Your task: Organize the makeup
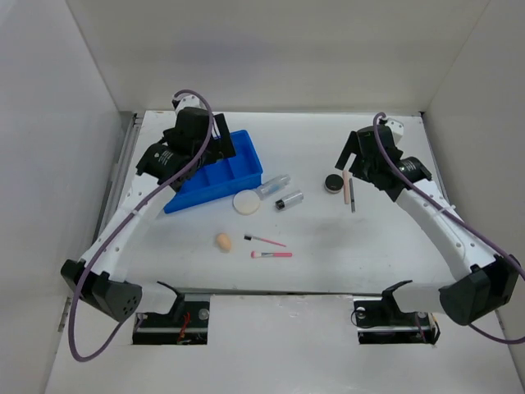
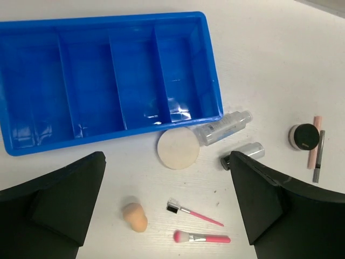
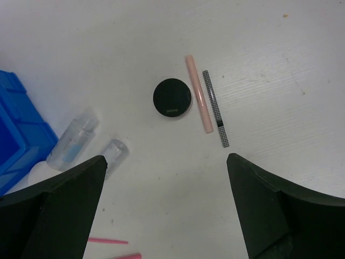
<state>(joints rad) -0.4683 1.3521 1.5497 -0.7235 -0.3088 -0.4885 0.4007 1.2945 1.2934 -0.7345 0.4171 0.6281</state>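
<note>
two end effectors: left end effector (image 2: 166, 156) and right end effector (image 3: 166, 157), both with jaws wide apart and gripping nothing.
left end effector: hangs over the tray.
right end effector: hangs over the table (image 1: 328, 246) by the jar, stick and pencil.
makeup: all of it lies on the table, outside the tray.
tray (image 2: 213, 81): blue, four compartments side by side, at the far left of the table.
puff (image 2: 178, 148): white, round, flat, just beside the tray's front rim.
big bottle (image 2: 223, 128): clear, on its side, next to the puff; bluish print on it too small to read.
small bottle (image 2: 243, 154): clear with a dark cap, on its side, just beside the big bottle.
sponge (image 2: 135, 217): peach, egg-shaped, nearer the robot than the puff.
thin brush (image 2: 194, 213): pink handle, dark head, right of the sponge.
fluffy brush (image 2: 202, 237): pink handle, pink tuft, near the thin brush but apart from it.
jar (image 3: 172, 97): black, round; pale writing on the lid, unreadable.
stick (image 3: 198, 94): beige, touching or just beside the jar.
pencil (image 3: 215, 108): dark, checked pattern, alongside the stick.
</note>
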